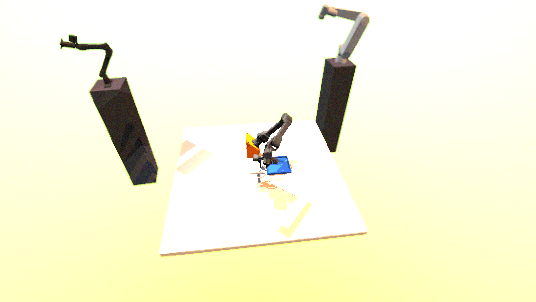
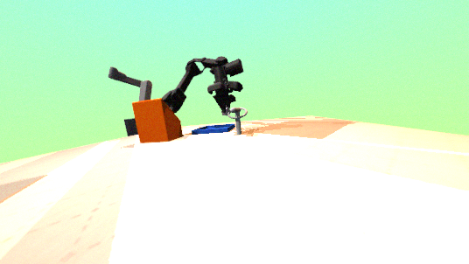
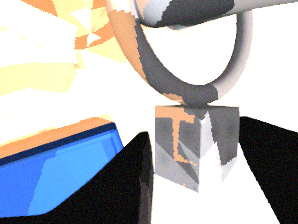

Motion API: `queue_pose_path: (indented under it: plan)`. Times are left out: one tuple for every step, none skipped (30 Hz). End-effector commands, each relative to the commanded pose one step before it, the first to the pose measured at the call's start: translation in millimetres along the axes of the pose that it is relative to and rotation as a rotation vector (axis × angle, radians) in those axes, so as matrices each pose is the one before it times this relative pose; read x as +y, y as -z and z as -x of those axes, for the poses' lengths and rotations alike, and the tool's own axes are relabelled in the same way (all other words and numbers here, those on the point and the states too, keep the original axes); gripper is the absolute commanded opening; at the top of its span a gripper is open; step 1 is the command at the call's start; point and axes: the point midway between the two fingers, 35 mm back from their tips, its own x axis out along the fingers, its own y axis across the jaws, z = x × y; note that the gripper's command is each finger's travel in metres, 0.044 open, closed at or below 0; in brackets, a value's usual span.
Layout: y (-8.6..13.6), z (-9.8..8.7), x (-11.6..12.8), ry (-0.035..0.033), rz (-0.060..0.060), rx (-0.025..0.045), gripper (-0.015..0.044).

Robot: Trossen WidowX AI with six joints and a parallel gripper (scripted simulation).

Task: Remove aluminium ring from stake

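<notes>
"Black fingers (image 2: 221,104), how set?"

"Partly open, clamped on the ring's tab (image 3: 177,145)."

"And the ring (image 2: 246,114) (image 3: 145,65)?"

"High by the steel stake's cross-bar (image 3: 200,12), outside the blue tray (image 1: 279,173) (image 2: 213,129) (image 3: 60,141); whether it's free, I can't tell."

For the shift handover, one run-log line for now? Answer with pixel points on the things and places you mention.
end effector (image 2: 226,114) (image 3: 193,132): shut on tab (image 3: 180,150) | ring (image 2: 246,114) (image 3: 197,95): raised, around stake (image 2: 238,126) | tray (image 1: 279,172) (image 2: 213,129) (image 3: 45,177): ring not in it

Before you, operator, the ring (image 2: 246,113) (image 3: 150,75) and its blocky tab (image 3: 187,145) show smooth grey metal, the stake's cross-bar (image 3: 200,12) a smooth metallic sheen, the tray (image 1: 279,166) (image 2: 213,129) (image 3: 75,170) smooth blue plastic by its look, and your gripper's fingers matt black.
</notes>
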Motion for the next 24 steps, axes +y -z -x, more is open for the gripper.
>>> queue_pose_path:
  plan:
    - [-2.89, 2.70, -1.97, -0.00839, -0.0012, -0.00609, 0.0000]
    - [-0.04, 0.10, -0.42, -0.00242, -0.0003, 0.00025, 0.0000]
    - [-0.07, 0.22, -0.85, -0.00492, -0.0006, 0.00045, 0.0000]
    - [-0.11, 0.34, -1.25, -0.00732, -0.0008, 0.00055, 0.0000]
    - [-0.12, 0.38, -1.34, -0.00792, -0.0009, 0.00043, 0.0000]
    - [-0.10, 0.32, -1.06, -0.00634, -0.0007, 0.00022, 0.0000]
    - [-0.06, 0.20, -0.64, -0.00382, -0.0004, 0.00008, 0.0000]
    - [-0.02, 0.07, -0.21, -0.00127, -0.0001, 0.00002, 0.0000]
    - [-0.02, -0.02, -0.39, -0.00241, -0.0003, 0.00023, 0.0000]
    - [-0.04, -0.04, -0.78, -0.00487, -0.0006, 0.00042, 0.0000]
    - [-0.06, -0.05, -1.17, -0.00735, -0.0008, 0.00053, 0.0000]
    - [-0.07, -0.04, -1.31, -0.00826, -0.0010, 0.00044, 0.0000]
    - [-0.05, -0.02, -0.98, -0.00622, -0.0007, 0.00023, 0.0000]
    - [-0.03, 0.00, -0.59, -0.00374, -0.0004, 0.00009, 0.0000]
    - [-0.03, -0.02, -0.52, -0.00323, -0.0004, 0.00031, 0.0000]
    - [-0.05, -0.03, -0.90, -0.00559, -0.0006, 0.00047, 0.0000]
    - [-0.07, -0.02, -1.24, -0.00780, -0.0009, 0.00053, 0.0000]
    - [-0.07, 0.00, -1.27, -0.00800, -0.0009, 0.00039, 0.0000]
    - [-0.05, 0.01, -0.94, -0.00595, -0.0007, 0.00019, 0.0000]
    - [-0.02, -0.34, -1.02, -0.00668, -0.0008, 0.00037, 0.0000]
    - [-0.02, -0.44, -1.39, -0.00915, -0.0011, 0.00035, 0.0000]
    - [-0.02, -0.43, -1.42, -0.00938, -0.0011, 0.00018, 0.0000]
    - [-0.02, -0.33, -1.17, -0.00775, -0.0009, 0.00001, 0.0000]
    - [-0.06, -0.04, -1.19, -0.00745, -0.0008, 0.00059, 0.0000]
